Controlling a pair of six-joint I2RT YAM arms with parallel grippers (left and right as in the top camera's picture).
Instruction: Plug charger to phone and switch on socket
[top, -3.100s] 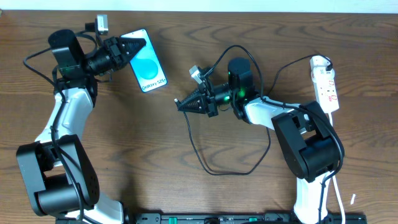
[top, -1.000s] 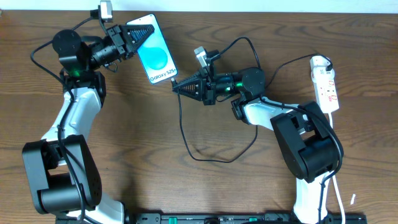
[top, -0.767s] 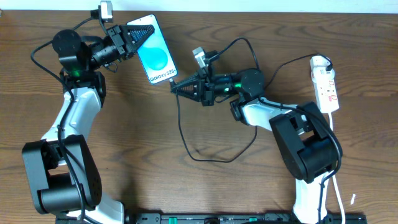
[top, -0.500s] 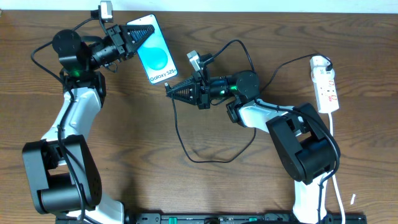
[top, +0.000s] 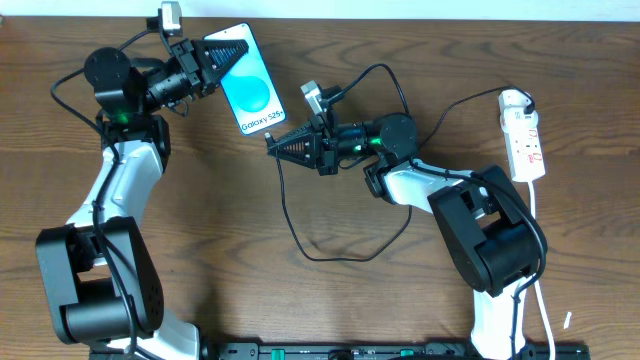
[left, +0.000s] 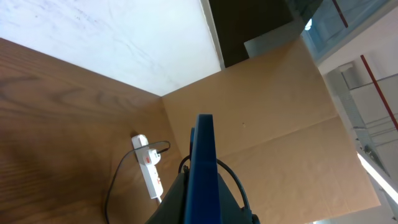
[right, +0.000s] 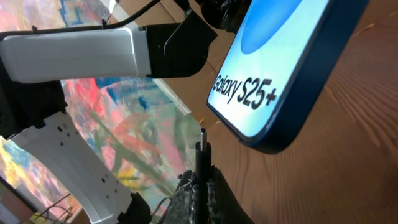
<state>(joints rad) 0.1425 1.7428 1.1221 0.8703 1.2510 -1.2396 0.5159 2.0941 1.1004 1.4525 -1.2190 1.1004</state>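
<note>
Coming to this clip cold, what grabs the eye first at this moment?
The bright blue phone stands out, clamped in the left gripper near the top edge of the table. Close by its lower end, the right gripper pinches the charger, whose tip points at the phone's bottom edge but is not yet in. The white socket lies apart at the far right of the overhead view.

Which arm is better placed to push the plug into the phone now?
Right. The right tool grips the charger plug, its tip pointing at the bottom edge of the phone, close by. The left tool only holds the phone.
</note>
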